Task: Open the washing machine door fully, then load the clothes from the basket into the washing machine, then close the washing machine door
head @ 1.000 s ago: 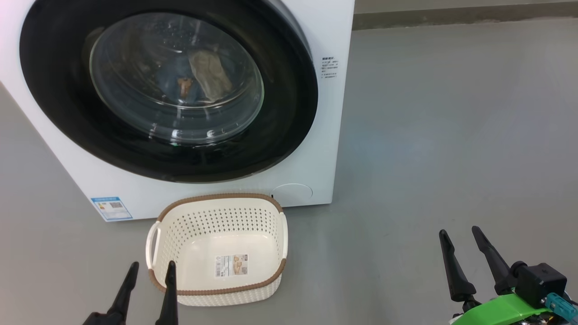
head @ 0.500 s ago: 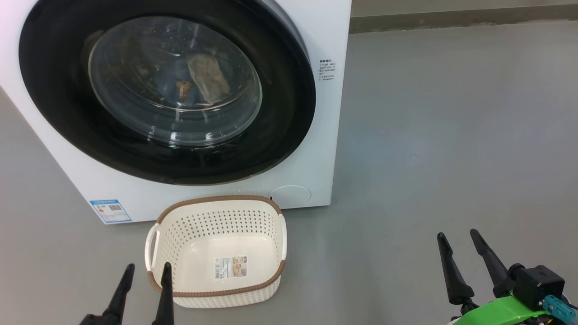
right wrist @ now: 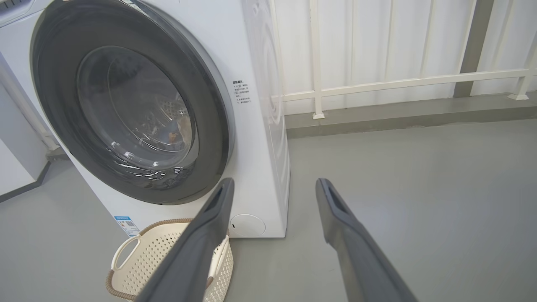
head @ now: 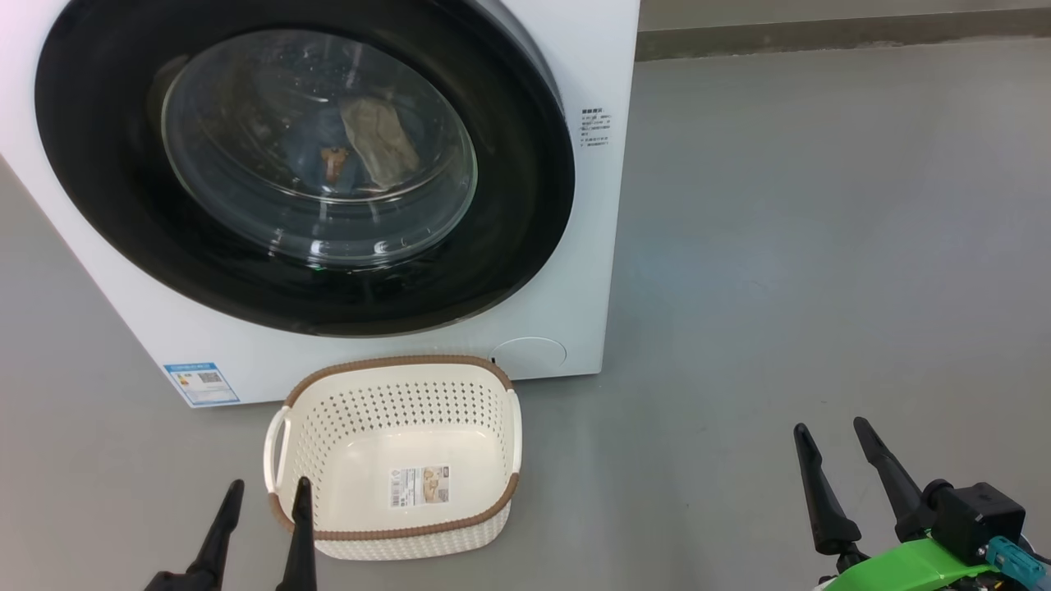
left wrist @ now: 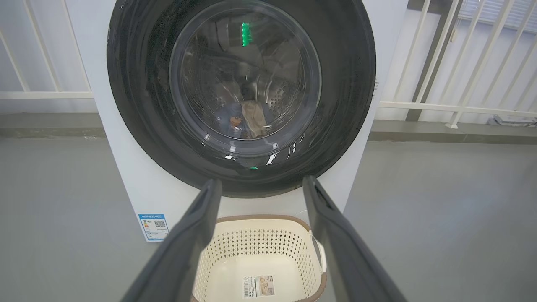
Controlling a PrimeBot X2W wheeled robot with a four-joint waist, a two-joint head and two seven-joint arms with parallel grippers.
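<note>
The white washing machine (head: 575,66) fills the upper left, and its black-rimmed round door (head: 525,189) lies flush against the front, shut. Behind the domed glass sit the clothes (head: 374,144), blue and beige; they also show in the left wrist view (left wrist: 247,119). The cream basket (head: 394,386) stands on the floor before the machine, with just a label sticker on its bottom. My left gripper (head: 268,488) hovers open at the basket's near left corner, holding nothing. My right gripper (head: 831,429) is open over bare floor at the lower right.
Grey floor (head: 821,246) spreads to the right of the machine. A white railing (right wrist: 398,79) and a low kerb run behind it. A blue label sticker (head: 201,382) marks the machine's lower left corner.
The picture shifted slightly between the oldest frame and now, a camera move. Both grippers, the basket and the door kept their places relative to each other.
</note>
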